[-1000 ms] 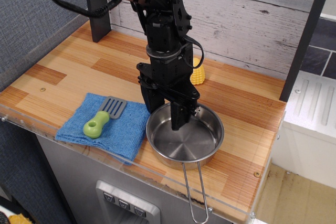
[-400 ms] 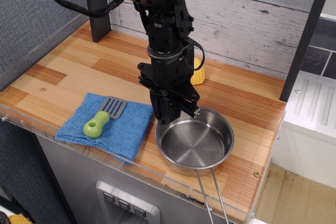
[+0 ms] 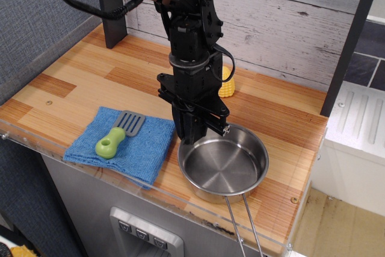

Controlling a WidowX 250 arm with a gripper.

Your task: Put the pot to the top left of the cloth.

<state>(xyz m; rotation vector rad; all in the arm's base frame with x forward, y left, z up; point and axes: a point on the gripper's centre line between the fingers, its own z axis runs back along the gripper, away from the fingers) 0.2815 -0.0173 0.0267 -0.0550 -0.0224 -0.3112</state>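
The pot [image 3: 224, 165], a shallow shiny steel pan, sits near the counter's front edge, just right of the cloth. Its long wire loop handle [image 3: 243, 227] points toward me over the edge. The blue cloth [image 3: 144, 148] lies at front left with a green-handled grey spatula [image 3: 117, 133] on it. My gripper [image 3: 192, 135] points straight down at the pot's back-left rim, between pot and cloth. Its dark fingers stand close together on the rim, one inside and one outside. The fingertips partly hide the rim there.
A yellow corn cob [image 3: 227, 82] stands behind the arm near the plank wall. A black post [image 3: 111, 13] stands at back left. The wooden counter [image 3: 78, 82] stretches behind and left of the cloth. A clear acrylic lip [image 3: 180, 209] runs along the front edge.
The fingers, which straddled the pot's rim spread apart, have come together on it. The pot has shifted right and a little toward the front edge, away from the cloth; its handle swung right.
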